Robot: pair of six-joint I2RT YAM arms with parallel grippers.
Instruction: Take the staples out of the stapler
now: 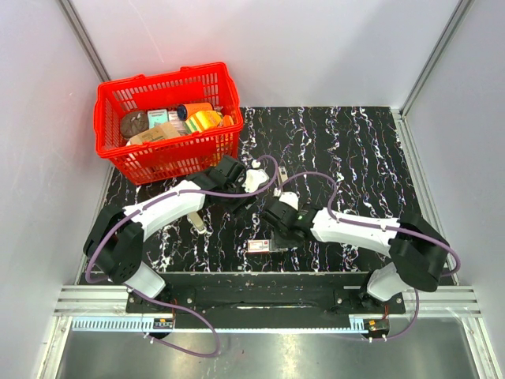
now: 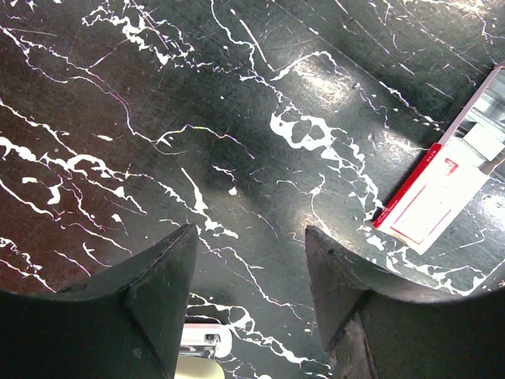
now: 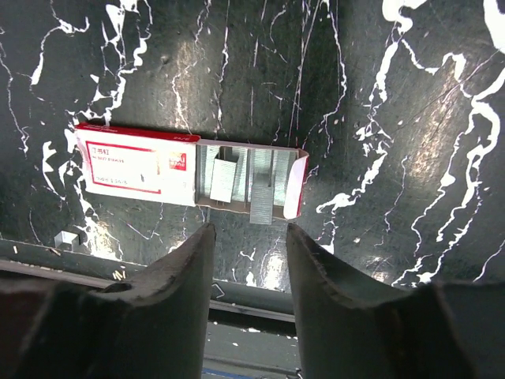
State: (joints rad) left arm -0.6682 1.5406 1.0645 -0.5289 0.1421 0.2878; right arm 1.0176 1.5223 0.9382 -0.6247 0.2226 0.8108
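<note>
Right claw (image 3: 248,225), nearest the front rail: fingers apart, empty, poised over the near side of an open staple box (image 3: 134,166); its tray shows staple strips (image 3: 237,183). Left claw (image 2: 248,229): fingers apart, empty, above the black marbled table (image 1: 355,158). Stapler (image 1: 196,222): lying left of the box, beneath the left arm. Red basket (image 1: 177,156): far left.

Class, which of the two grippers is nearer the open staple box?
The right gripper: the staple box lies just ahead of its open jaws, whereas the left gripper sees it only at its view's edge.
</note>
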